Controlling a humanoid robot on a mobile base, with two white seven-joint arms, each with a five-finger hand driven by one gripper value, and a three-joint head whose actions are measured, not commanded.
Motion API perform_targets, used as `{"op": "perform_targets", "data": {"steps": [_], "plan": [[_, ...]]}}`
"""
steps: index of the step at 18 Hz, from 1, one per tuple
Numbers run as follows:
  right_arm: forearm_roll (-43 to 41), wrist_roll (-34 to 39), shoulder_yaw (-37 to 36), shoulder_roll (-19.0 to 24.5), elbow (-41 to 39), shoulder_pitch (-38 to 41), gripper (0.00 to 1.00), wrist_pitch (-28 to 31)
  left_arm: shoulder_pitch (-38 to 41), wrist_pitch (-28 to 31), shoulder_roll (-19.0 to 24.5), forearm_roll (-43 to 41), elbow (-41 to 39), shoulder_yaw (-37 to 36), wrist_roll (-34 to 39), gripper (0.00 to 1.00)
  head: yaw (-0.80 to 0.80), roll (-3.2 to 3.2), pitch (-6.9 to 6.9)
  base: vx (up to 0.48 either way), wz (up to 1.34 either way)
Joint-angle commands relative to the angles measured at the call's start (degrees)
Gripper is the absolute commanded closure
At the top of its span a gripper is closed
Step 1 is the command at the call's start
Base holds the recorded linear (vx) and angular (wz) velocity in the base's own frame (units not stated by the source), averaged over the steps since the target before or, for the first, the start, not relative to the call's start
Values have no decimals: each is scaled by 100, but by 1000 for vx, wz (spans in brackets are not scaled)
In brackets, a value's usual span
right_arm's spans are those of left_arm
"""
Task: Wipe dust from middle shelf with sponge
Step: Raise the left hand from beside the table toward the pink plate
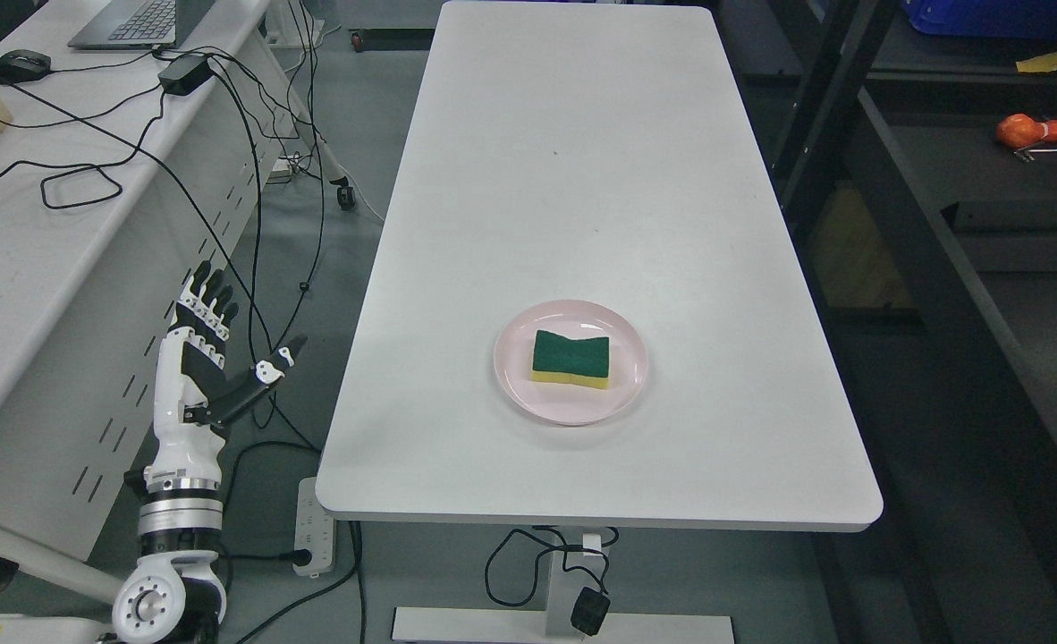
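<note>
Head view: the sponge (570, 359), green scouring face up over a yellow body, lies flat in the middle of a pink plate (515, 376) on the near half of a long white bench (582, 161). The left robot hand (211, 353) is raised beside the bench's near left corner, well apart from the plate, palm turned inward, its fingers spread and holding nothing; the right arm is not in view. Judged from this layout, the task stands at its first step: the sponge is not yet picked up and no wiping has begun. The next move calls for a reach over the bench edge to the plate and a grip across the sponge's narrow waist, firm enough to lift it without dragging the light plate along. Dark shelving (931, 206) stands to the right of the bench; which level counts as the middle shelf cannot be told for certain, though one carries a small orange object (1025, 131). The bench top is otherwise bare and matte. To the left a second desk (37, 268) holds a laptop (135, 22), a mouse (19, 64) and trailing black cables (251, 161), over a grey floor.
</note>
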Motion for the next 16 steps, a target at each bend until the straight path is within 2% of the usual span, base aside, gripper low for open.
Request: {"op": "perform_targets", "data": {"steps": [1, 4, 6, 10, 13, 15, 16], "plan": [[0, 2, -1, -100, -100, 1, 0, 3, -83, 3, 100, 0, 51, 77, -4, 2, 0, 0, 0, 8, -119], [0, 2, -1, -100, -100, 1, 0, 3, -92, -6, 100, -9, 148, 121, -21, 2, 0, 0, 0, 7, -90], [0, 2, -1, -100, -100, 1, 0, 3, -205, -94, 403, 0, 157, 130, -152, 2, 0, 0, 0, 5, -17], [0, 2, -1, -100, -100, 1, 0, 3, -661, -252, 887, -183, 411, 77, -1039, 2, 0, 0, 0, 0, 0], [0, 2, -1, -100, -100, 1, 0, 3, -1232, -461, 1439, -1409, 893, 8, -1312, 3, 0, 0, 0, -3, 17], [0, 2, -1, -100, -100, 1, 0, 3, -1697, -1031, 1888, -2377, 1507, -281, -1532, 5, 0, 0, 0, 0, 0], [0, 2, -1, -100, -100, 1, 0, 3, -2109, -1548, 2229, -3191, 1989, -579, -1550, 6, 0, 0, 0, 0, 0]]}}
